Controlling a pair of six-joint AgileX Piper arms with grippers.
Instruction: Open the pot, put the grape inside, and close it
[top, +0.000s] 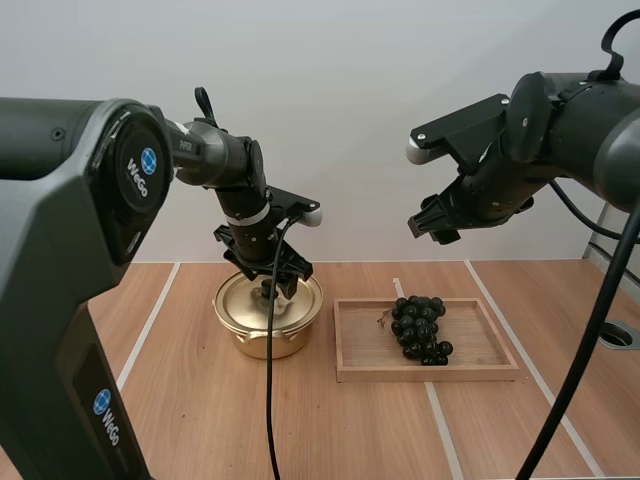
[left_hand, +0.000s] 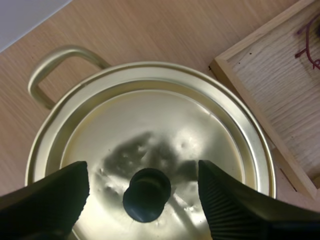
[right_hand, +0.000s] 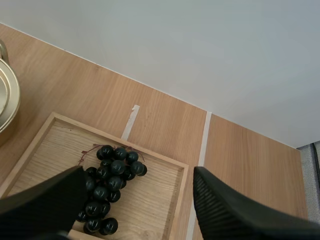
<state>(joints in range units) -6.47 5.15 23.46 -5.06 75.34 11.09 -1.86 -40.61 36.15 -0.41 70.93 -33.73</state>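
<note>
A gold pot (top: 268, 318) with its lid (left_hand: 150, 145) on stands left of a wooden tray (top: 425, 370). My left gripper (top: 270, 282) hangs just above the lid, open, its fingers (left_hand: 50, 200) on either side of the black knob (left_hand: 146, 194) without touching it. A bunch of dark grapes (top: 420, 328) lies in the tray, also seen from above as grapes (right_hand: 107, 187) in the tray (right_hand: 170, 160). My right gripper (top: 432, 222) is held high above the tray, open, with nothing between its fingers (right_hand: 230, 210).
Pale tape lines (top: 150, 325) run across the wooden table (top: 200, 420). One pot handle (left_hand: 55, 65) points away from the tray, whose corner (left_hand: 250, 75) lies close beside the pot. A white wall stands behind the table.
</note>
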